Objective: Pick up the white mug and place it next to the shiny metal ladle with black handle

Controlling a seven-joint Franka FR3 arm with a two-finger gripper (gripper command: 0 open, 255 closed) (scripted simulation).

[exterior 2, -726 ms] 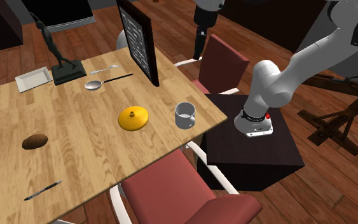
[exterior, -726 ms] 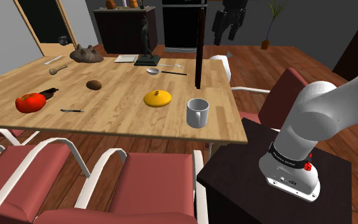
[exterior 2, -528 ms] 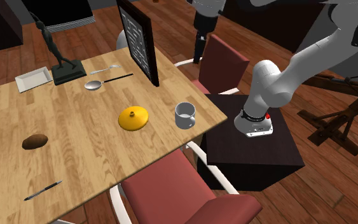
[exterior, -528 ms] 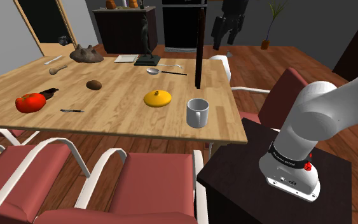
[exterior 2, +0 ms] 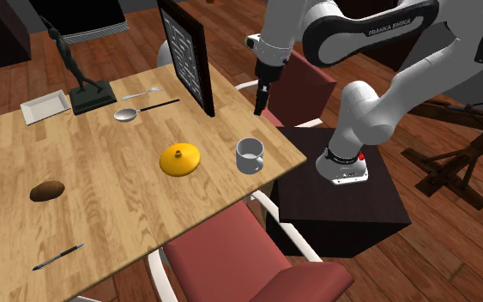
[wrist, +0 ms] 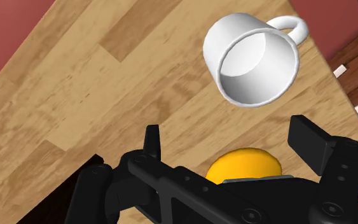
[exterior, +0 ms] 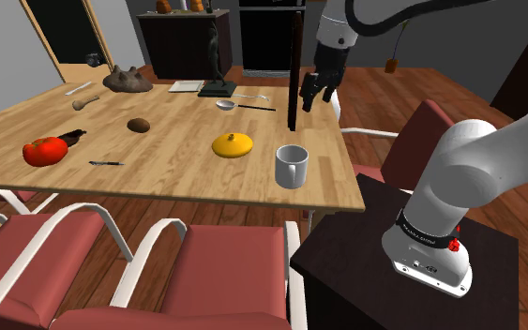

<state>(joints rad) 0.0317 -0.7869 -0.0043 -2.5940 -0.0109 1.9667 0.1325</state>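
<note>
The white mug [exterior: 292,166] [exterior 2: 250,155] [wrist: 250,58] stands upright on the wooden table [exterior: 158,159] close to its end by the stand, handle towards the table's edge. My gripper [exterior: 310,91] [exterior 2: 257,105] [wrist: 229,137] hangs in the air above and beyond the mug, beside the upright dark board. It is open, with nothing between its fingers [wrist: 152,139]. The metal ladle with a black handle [exterior: 238,105] [exterior 2: 141,110] lies flat farther along the table, past the board.
An upright dark framed board [exterior: 294,70] [exterior 2: 188,56] stands to one side of mug and ladle. A round yellow-orange object [exterior: 233,144] [exterior 2: 180,159] [wrist: 244,164] lies near the mug. A dark statue [exterior 2: 81,73], white tray [exterior 2: 44,107], brown lump [exterior: 139,125] and red chairs [exterior: 215,281] surround.
The arm has swung down from high above the table's end. The gripper now hangs much lower, close beside the board and above the mug. The mug has not moved.
</note>
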